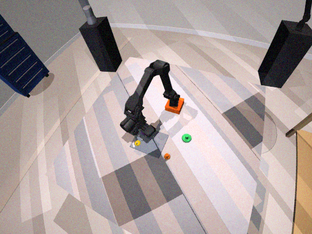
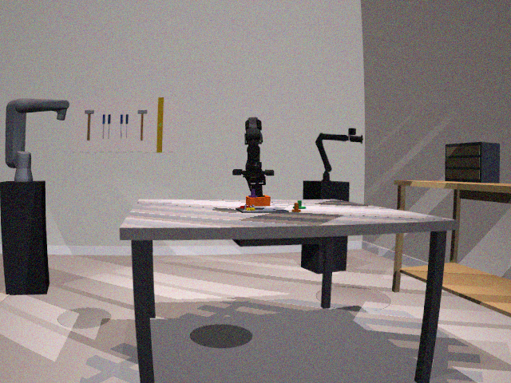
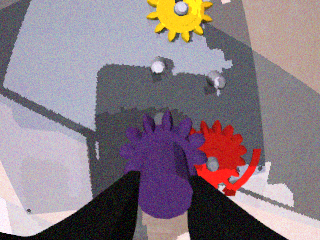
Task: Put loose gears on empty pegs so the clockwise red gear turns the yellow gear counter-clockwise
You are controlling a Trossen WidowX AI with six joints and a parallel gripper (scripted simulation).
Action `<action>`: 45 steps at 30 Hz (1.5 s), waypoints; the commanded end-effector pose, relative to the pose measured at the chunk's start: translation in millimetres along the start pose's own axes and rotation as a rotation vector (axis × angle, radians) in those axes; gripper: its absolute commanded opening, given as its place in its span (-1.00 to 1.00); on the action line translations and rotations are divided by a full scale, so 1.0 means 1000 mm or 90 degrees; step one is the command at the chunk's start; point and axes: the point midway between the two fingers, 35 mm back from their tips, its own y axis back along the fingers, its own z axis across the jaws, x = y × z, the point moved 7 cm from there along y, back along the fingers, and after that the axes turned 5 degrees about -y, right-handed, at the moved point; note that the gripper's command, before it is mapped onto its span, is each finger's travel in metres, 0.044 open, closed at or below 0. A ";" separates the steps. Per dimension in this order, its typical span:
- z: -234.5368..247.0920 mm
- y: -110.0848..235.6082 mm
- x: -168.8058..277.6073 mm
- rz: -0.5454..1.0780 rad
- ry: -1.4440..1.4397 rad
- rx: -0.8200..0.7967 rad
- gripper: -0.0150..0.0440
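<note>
Top: round toothed green gear [image 1: 186, 138] on the bench [image 1: 216, 161] [image 2: 288, 233], right of the flat grey board [image 1: 159, 142] [image 3: 65, 50]. Wrist: hand [image 3: 164, 183] nearly closed on a toothed purple gear's stem [image 3: 165, 150], above the board beside the red gear [image 3: 220, 145].

The top view looks steeply down from high above the table, tilted enough to take in the floor and wall along its upper edge; the robot arm [image 1: 145, 85] [image 2: 253, 154] stands near the middle of the frame. The exterior view looks almost level from well back, facing the wall, with the tabletop [image 1: 209, 161] [image 2: 288, 232] across the middle; the wrist view looks down from close above the board [image 1: 160, 142] [image 3: 60, 50], filling most of the frame; all three share the yellow gear [image 1: 137, 143] [image 2: 250, 208] [image 3: 181, 21], at the top centre in the wrist view.
</note>
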 end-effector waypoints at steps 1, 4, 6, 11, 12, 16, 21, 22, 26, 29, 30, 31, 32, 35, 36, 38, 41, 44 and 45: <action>0.000 0.000 0.001 0.003 0.004 -0.002 -0.49; 0.000 0.000 0.001 0.003 0.004 -0.002 -0.49; 0.000 0.000 0.001 0.003 0.004 -0.002 -0.49; 0.000 0.000 0.001 0.003 0.004 -0.002 -0.49; 0.000 0.000 0.001 0.003 0.004 -0.002 -0.49; 0.000 0.000 0.001 0.003 0.004 -0.002 -0.49; 0.000 0.000 0.001 0.003 0.004 -0.002 -0.49; 0.000 -0.001 0.001 0.003 0.006 -0.002 -0.49; 0.000 -0.003 0.001 0.003 0.034 -0.002 -0.49; 0.000 -0.007 0.001 0.003 0.073 -0.002 -0.49; 0.000 -0.008 0.001 0.003 0.088 -0.002 -0.49; 0.000 -0.010 0.001 0.003 0.102 -0.002 -0.49; 0.000 -0.011 0.001 0.003 0.114 -0.002 -0.49; 0.000 -0.016 0.001 0.003 0.140 -0.002 -0.49; 0.000 -0.018 0.001 0.003 0.144 -0.002 -0.49; -0.001 -0.021 0.001 0.003 0.146 -0.002 -0.49; -0.001 -0.024 0.001 0.003 0.134 -0.002 -0.49; 0.000 -0.028 0.001 0.003 0.112 -0.002 -0.49; 0.000 -0.029 0.001 0.003 0.101 -0.002 -0.49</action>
